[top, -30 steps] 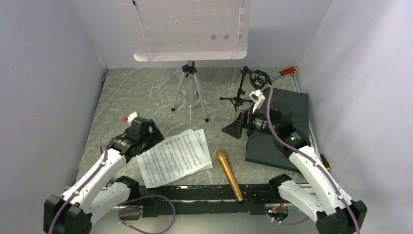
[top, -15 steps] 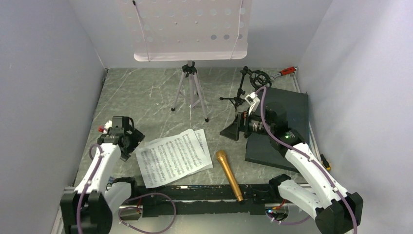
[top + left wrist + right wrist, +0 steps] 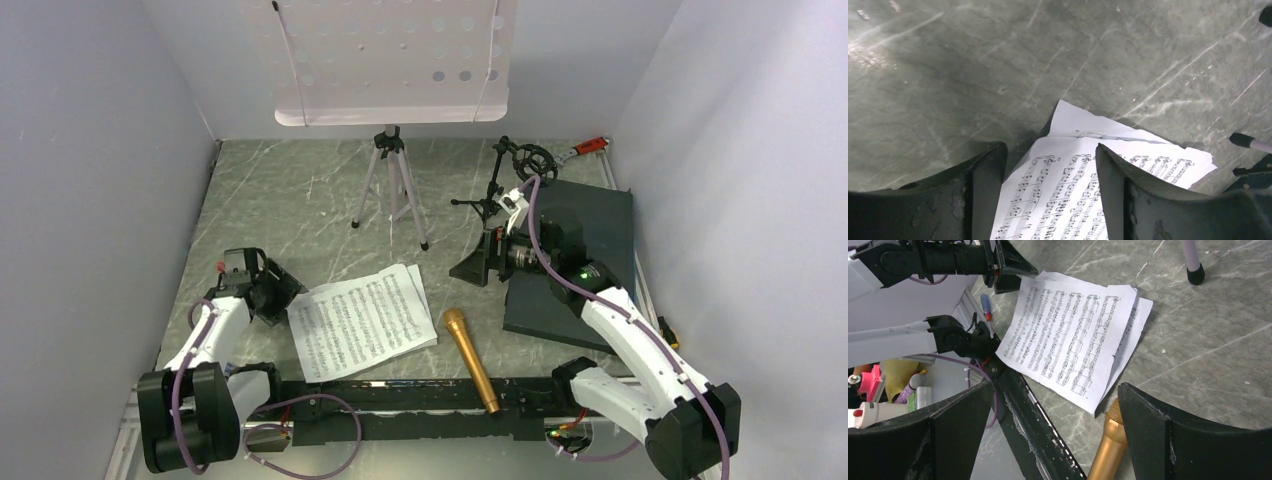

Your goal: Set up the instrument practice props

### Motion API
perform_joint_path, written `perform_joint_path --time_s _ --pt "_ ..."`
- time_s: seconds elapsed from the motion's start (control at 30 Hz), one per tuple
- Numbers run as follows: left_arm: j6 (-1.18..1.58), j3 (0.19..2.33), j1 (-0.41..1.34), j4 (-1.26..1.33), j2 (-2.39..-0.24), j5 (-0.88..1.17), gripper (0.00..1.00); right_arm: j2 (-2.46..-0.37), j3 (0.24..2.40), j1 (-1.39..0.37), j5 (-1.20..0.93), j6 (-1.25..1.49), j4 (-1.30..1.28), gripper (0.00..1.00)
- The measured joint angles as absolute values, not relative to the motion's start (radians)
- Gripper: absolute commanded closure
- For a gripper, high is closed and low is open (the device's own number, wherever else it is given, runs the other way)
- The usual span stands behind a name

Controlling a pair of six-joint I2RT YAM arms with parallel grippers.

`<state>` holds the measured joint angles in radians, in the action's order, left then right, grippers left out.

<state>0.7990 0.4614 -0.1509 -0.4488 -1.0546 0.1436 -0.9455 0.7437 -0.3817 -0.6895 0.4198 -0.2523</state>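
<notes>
Music stand cropped above; lower music sheet mostly covered. Left fingers spread astride the sheets' corner; right fingers spread.

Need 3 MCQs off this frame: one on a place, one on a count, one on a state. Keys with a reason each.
1. Where is the gold microphone?
A) on the table, right of the music sheets
B) on top of the music sheets
C) left of the music sheets

2. How many music sheets lie there?
A) one
B) two, overlapping
C) four

3. How is the left tool?
A) shut on the microphone
B) open, fingers either side of the sheets' corner
C) shut, empty

Key:
1 A, it lies flat on the tabletop just right of the paper.
2 B, a second sheet's edge shows under the top one.
3 B, the left wrist view shows paper in the gap between its spread fingers.
</notes>
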Motion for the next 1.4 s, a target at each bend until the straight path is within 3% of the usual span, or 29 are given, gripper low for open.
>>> perform_joint_path --time_s 0.07,0.3,0.63,1.03,1.4 --pt "0.787 0.446 -0.152 -0.424 -1.05 0.169 0.43 -0.951 0.744 -0.382 -0.69 0.419 -0.25 0.0" --pt "0.764 0.435 -0.152 -0.437 -0.987 0.188 0.96 -0.957 0.744 -0.382 -0.689 0.419 -0.25 0.0" --pt "0.737 0.46 -0.152 -0.456 -0.853 0.336 0.97 -0.957 0.747 -0.383 -0.698 0.387 -0.25 0.0" --pt "0.643 0.812 -0.126 -0.484 -0.905 0.803 0.97 -0.937 0.802 -0.383 -0.79 0.333 -0.195 0.0" --pt "0.534 1.074 0.301 -0.572 -0.965 0.867 0.97 -0.961 0.856 -0.466 -0.828 0.398 -0.028 0.0"
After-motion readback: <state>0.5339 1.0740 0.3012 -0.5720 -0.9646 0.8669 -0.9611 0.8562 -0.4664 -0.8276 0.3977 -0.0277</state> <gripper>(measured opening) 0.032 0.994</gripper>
